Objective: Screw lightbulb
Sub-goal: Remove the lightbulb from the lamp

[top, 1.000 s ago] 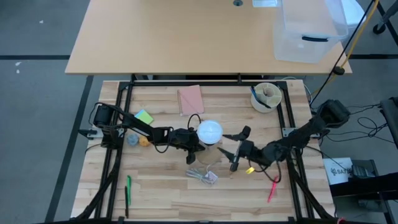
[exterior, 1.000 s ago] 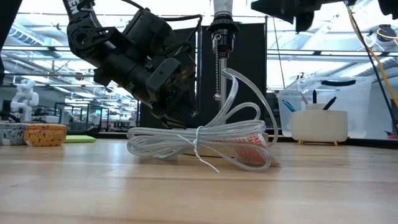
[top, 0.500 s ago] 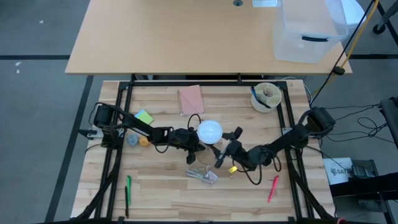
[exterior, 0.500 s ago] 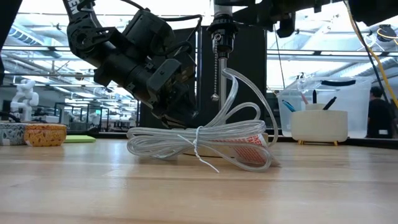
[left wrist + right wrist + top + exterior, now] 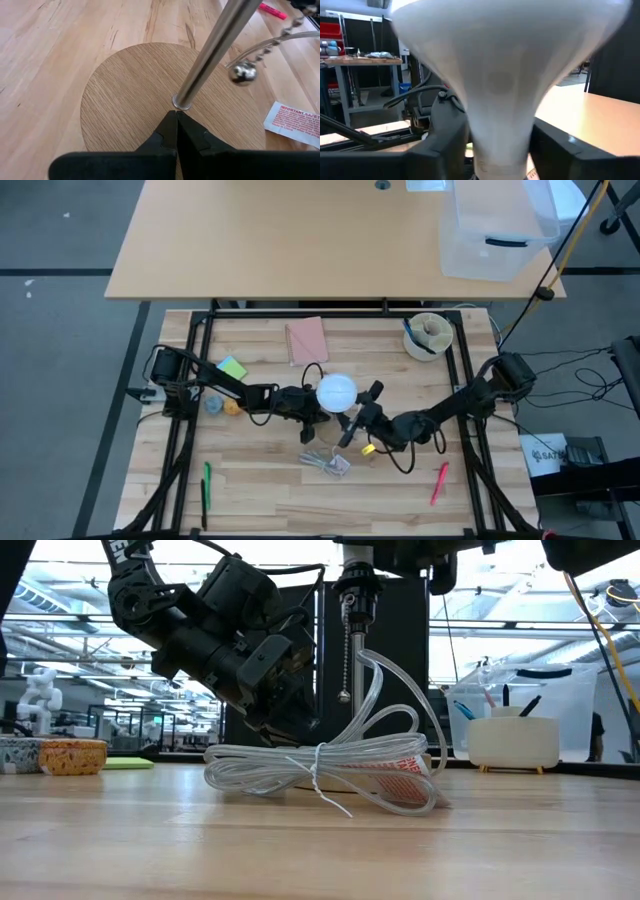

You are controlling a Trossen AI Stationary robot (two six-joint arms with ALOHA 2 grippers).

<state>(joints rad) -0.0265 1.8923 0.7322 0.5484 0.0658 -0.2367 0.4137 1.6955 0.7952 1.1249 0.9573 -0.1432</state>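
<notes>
The lightbulb [image 5: 337, 391], a white frosted dome, sits upright in the black socket [image 5: 357, 585] on top of a lamp's metal rod [image 5: 210, 55]. The rod stands in a round wooden disc [image 5: 125, 95]. My left gripper [image 5: 318, 408] is shut, its fingertips down on the disc by the rod's foot. My right gripper [image 5: 355, 413] reaches in from the table's right, its two fingers on either side of the bulb's neck [image 5: 500, 100]. The low view cuts off the dome. My left gripper presses its shut fingertips [image 5: 176, 131] onto the wooden disc's top, right beside the rod's foot [image 5: 181, 102]. It comes slanting down from the table's left. My right gripper pinches the bulb's tapering white neck [image 5: 480, 145], below the dome, between its two fingers [image 5: 447, 135]. The fingers reach in about level from the table's right. The bulb stands upright in the socket.
A coiled clear cord with a tag [image 5: 325, 462] lies in front of the lamp, and a pull chain [image 5: 347, 660] hangs from the socket. A cup of pens [image 5: 427, 335], pink pad [image 5: 307, 340], green note [image 5: 231, 368], red marker [image 5: 438, 483] and green marker [image 5: 207, 480] lie around.
My right gripper has moved toward the table's left, up to the lightbulb, and its fingers now stand on both sides of the bulb's neck. The lamp and the bulb have kept still.
</notes>
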